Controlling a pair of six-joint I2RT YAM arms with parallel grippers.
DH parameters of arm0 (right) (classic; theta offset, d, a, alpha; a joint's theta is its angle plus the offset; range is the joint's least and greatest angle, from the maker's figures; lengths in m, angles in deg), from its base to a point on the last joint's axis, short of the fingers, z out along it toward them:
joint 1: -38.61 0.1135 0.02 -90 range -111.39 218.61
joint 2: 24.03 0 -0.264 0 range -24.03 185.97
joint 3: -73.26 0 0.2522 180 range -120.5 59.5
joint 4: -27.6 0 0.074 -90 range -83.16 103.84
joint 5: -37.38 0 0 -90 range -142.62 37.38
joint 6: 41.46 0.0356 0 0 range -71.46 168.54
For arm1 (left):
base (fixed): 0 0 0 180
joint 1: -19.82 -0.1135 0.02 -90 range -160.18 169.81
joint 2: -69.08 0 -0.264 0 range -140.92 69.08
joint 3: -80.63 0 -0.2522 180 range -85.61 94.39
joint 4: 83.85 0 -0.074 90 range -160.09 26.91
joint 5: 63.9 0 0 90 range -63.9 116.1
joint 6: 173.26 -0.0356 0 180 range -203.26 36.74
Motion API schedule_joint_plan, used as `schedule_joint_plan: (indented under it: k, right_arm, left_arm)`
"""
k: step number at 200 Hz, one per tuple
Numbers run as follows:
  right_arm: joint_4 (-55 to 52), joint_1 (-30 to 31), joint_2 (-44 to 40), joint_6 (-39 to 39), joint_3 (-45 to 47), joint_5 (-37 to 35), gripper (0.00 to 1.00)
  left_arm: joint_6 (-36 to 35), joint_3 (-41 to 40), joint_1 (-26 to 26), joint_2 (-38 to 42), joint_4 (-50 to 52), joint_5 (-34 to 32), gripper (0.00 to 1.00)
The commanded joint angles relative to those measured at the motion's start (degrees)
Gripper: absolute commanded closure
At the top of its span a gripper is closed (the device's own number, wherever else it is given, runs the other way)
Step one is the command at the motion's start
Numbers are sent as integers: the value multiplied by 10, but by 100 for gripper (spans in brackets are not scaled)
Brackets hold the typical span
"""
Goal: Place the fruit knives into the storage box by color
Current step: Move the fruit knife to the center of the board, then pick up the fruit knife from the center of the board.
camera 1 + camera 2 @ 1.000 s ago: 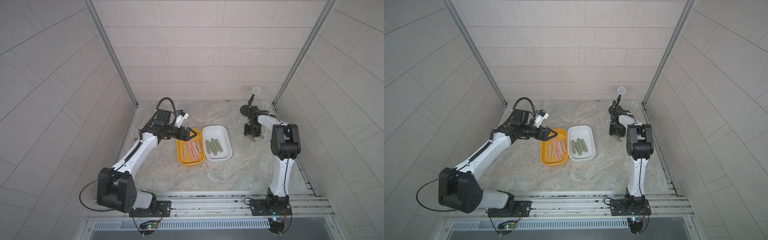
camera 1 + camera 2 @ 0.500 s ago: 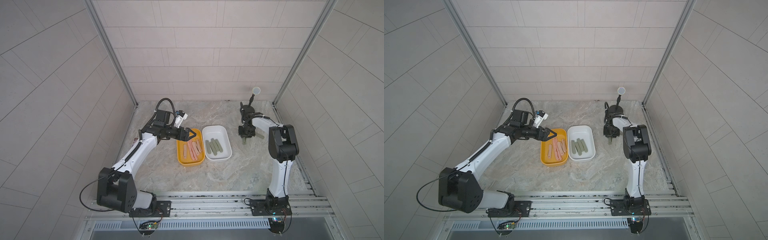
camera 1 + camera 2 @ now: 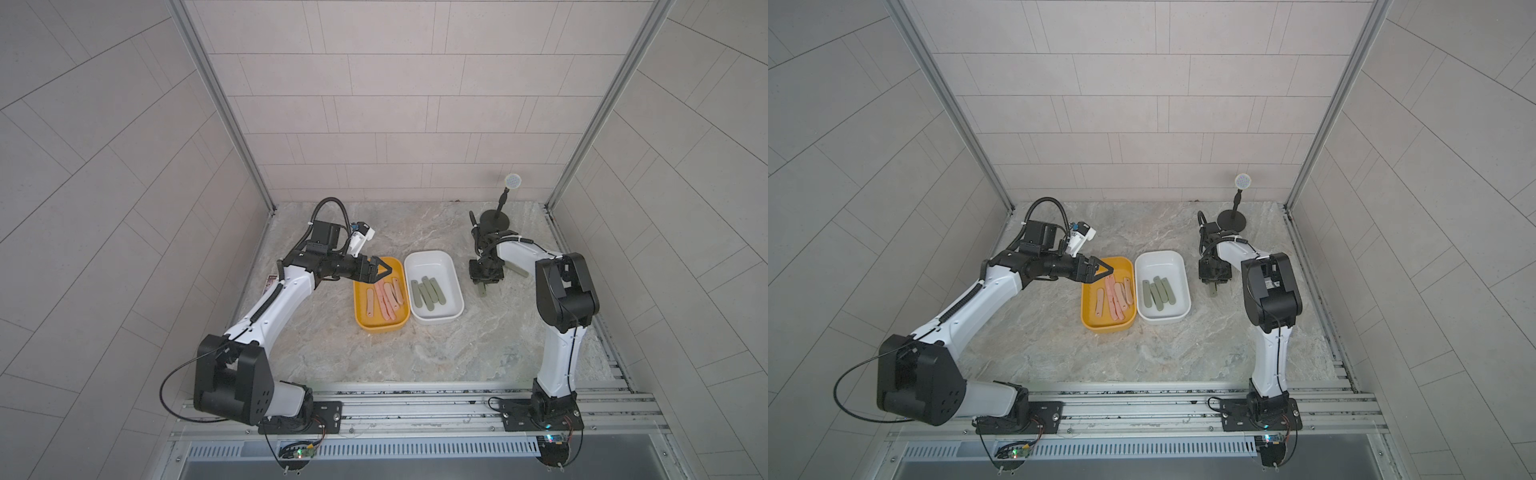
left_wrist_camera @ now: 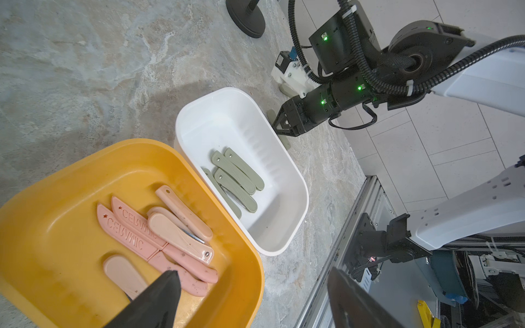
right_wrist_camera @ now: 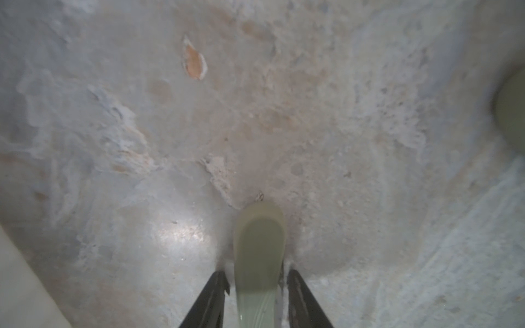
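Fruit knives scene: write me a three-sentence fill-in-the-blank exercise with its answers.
The yellow box holds only ___ fruit knives.
The white box holds only ___ fruit knives.
The open tool above the yellow box belongs to the ___ arm.
Missing words: pink; grey-green; left.

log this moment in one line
left gripper open above yellow box | right gripper straddling green knife, grip unclear | second green knife on table
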Motion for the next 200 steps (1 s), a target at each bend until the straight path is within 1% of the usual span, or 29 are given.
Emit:
schedule_joint_plan:
  k: [1, 169, 200]
  right_arm:
    - [-45, 5, 31, -4, -6, 1, 59]
    - [-58, -28, 94, -16, -93, 8, 59]
    - [-61, -29, 102, -18, -105, 9, 61]
  left_arm:
    - [-4, -4, -6, 20, -9, 8, 12]
    - [-3, -8, -12, 18, -12, 8, 12]
    - [-4, -9, -12, 18, -12, 8, 12]
